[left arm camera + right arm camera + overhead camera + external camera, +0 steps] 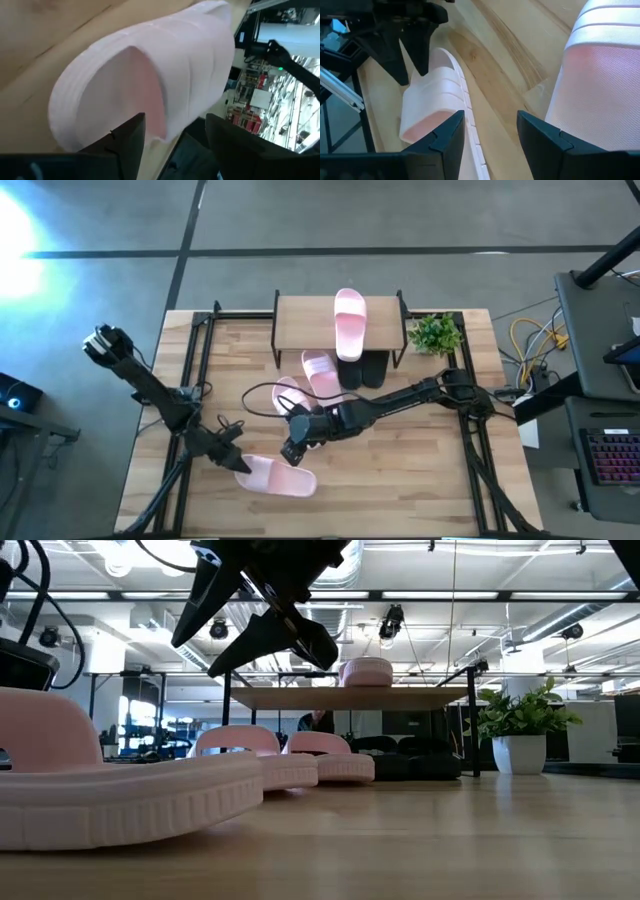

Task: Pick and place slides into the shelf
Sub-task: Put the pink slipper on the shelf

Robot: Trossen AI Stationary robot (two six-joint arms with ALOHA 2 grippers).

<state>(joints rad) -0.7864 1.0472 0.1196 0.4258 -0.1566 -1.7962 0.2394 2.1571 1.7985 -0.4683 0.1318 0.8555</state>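
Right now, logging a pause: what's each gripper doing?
Left gripper: open, at the strap of the near pink slide, not gripping.
Right gripper: open, empty, above the table.

We see the shelf top [305, 320] bare left of the pink slide [350, 323]; black slides [363, 368] block underneath, and the counter [400, 470] lies open front-right.

Matt, seemingly foam pink slide [276, 475] with ribbed edge, grained wooden tabletop [400, 470], light-wood shelf [305, 325]

One slide [350, 323] lies on the shelf [305, 325], two in front of it, one near the left hand [232, 457].
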